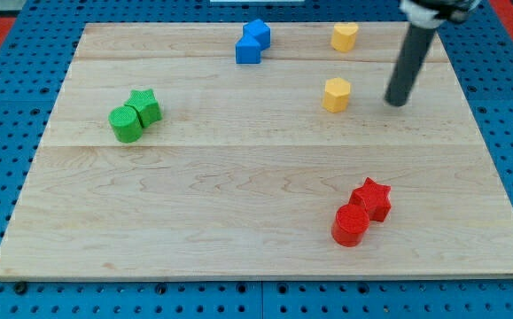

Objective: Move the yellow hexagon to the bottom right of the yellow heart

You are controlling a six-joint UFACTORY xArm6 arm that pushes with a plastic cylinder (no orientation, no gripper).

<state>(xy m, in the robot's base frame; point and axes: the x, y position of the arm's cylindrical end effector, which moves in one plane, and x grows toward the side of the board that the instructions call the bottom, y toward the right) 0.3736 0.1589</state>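
Observation:
The yellow hexagon [336, 94] sits on the wooden board in the upper right part of the view. The yellow heart [344, 36] lies above it near the board's top edge, slightly to the right. My tip [398, 103] is the lower end of the dark rod, which comes down from the view's top right. The tip stands to the right of the yellow hexagon with a clear gap between them, and below and to the right of the yellow heart.
Two blue blocks [252, 42] touch each other near the top edge, left of the heart. A green cylinder [126, 124] and green star [145, 106] touch at the left. A red cylinder [351, 225] and red star [372, 198] touch at the lower right.

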